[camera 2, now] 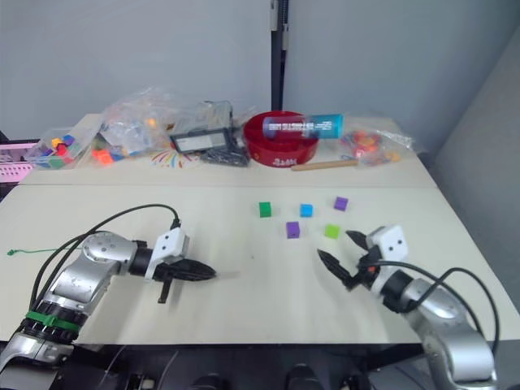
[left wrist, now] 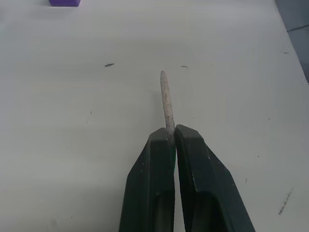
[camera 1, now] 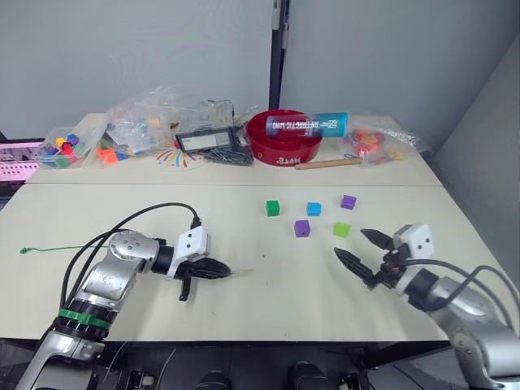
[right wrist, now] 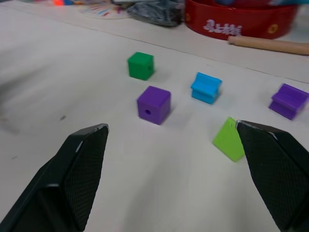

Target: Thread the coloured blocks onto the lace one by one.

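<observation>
Five coloured blocks lie on the pale table: dark green (camera 1: 273, 208), blue (camera 1: 314, 209), one purple (camera 1: 348, 202), another purple (camera 1: 302, 229) and lime green (camera 1: 342, 230). The lace (camera 1: 49, 249) is a thin green cord trailing off to the far left. My left gripper (camera 1: 223, 271) is shut on the lace just behind its stiff pale tip (left wrist: 166, 101), which sticks out forward over bare table. My right gripper (camera 1: 351, 243) stands open, low over the table. It is just in front of the lime green block (right wrist: 229, 140), which sits close to one finger.
The back table holds a red bowl (camera 1: 284, 136) with a blue tube (camera 1: 307, 124) across it, a wooden stick (camera 1: 329, 163), a black device (camera 1: 207, 140) and clear bags of mixed toy pieces (camera 1: 138, 122). A pink basket (camera 1: 16, 158) sits at far left.
</observation>
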